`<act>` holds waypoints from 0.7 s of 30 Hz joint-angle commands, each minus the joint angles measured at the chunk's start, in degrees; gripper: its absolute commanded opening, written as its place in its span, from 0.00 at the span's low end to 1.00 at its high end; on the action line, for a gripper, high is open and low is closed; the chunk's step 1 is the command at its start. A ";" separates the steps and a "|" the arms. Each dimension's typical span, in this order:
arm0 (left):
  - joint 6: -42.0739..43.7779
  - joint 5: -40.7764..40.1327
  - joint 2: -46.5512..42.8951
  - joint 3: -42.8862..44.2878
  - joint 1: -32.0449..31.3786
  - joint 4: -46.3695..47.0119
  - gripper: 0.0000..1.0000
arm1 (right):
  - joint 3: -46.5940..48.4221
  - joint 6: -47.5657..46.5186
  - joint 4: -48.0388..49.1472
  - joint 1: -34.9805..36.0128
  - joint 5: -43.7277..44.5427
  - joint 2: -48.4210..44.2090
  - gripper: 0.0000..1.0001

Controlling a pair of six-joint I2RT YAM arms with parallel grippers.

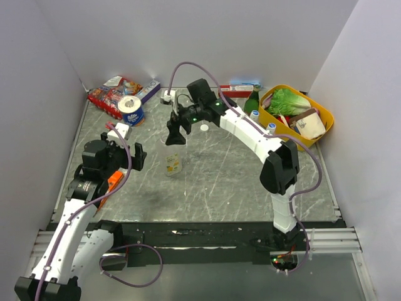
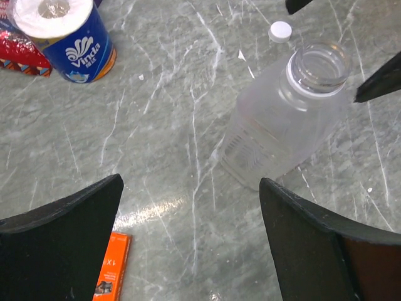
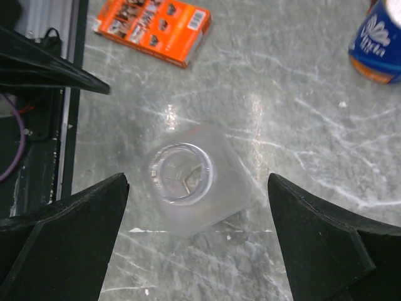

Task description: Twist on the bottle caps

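- Clear plastic bottle (image 1: 173, 161) is standing uncapped, with right gripper (image 3: 197, 179) and left gripper (image 2: 191, 182) both hanging wide open and empty.
- Capping is likely just starting; the next move is gripping the bottle, with the white cap (image 1: 204, 127) lying between the bottle's one and two o'clock.

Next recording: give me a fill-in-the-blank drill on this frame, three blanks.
The bottle stands upright with no ___ on it. The loose cap on the table is ___. The right gripper hangs above the bottle, jaws ___. Missing: cap; white; open.
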 commanded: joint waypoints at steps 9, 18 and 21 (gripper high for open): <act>6.82 12.64 0.99 -1.68 0.64 -0.51 0.96 | 2.08 -0.70 4.10 1.56 -2.50 2.70 0.69; 11.49 24.89 7.32 -3.70 0.46 8.35 0.96 | 4.46 -0.61 2.61 1.21 -5.31 0.86 0.21; 10.52 29.45 9.69 -4.76 0.46 14.59 0.96 | 4.72 0.44 2.60 1.21 -8.20 -0.63 0.15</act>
